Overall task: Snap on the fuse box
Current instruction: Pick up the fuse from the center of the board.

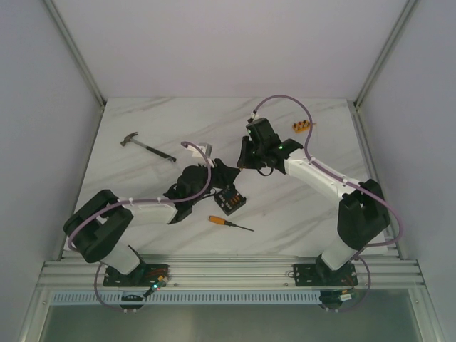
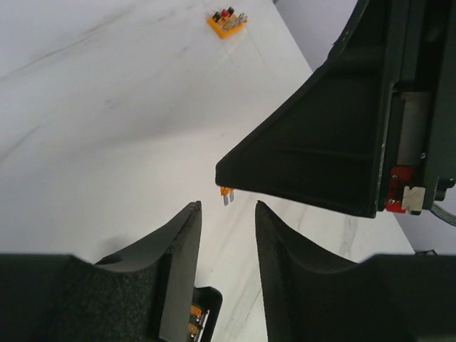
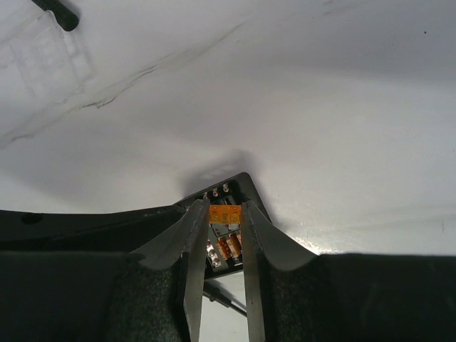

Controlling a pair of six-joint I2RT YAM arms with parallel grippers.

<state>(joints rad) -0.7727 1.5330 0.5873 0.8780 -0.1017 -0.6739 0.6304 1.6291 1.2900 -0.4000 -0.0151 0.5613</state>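
Observation:
The fuse box [image 1: 230, 201] is a small black box lying open-faced on the marble table, with orange fuses in its top. My right gripper [image 1: 246, 162] is shut on a small orange fuse [image 3: 224, 214] and holds it just above the fuse box [image 3: 246, 187]. My left gripper [image 1: 219, 173] is open and empty, hovering close beside the box. In the left wrist view a corner of the box [image 2: 205, 313] shows under the left finger [image 2: 182, 242]. The right gripper's body [image 2: 320, 157] fills the upper right of that view, with the orange fuse [image 2: 226, 193] at its tip.
A small orange block with dark dots [image 1: 303, 127] lies at the back right and shows in the left wrist view [image 2: 228, 21]. A hammer [image 1: 146, 146] lies at the back left. An orange-handled screwdriver [image 1: 229, 224] lies in front of the fuse box.

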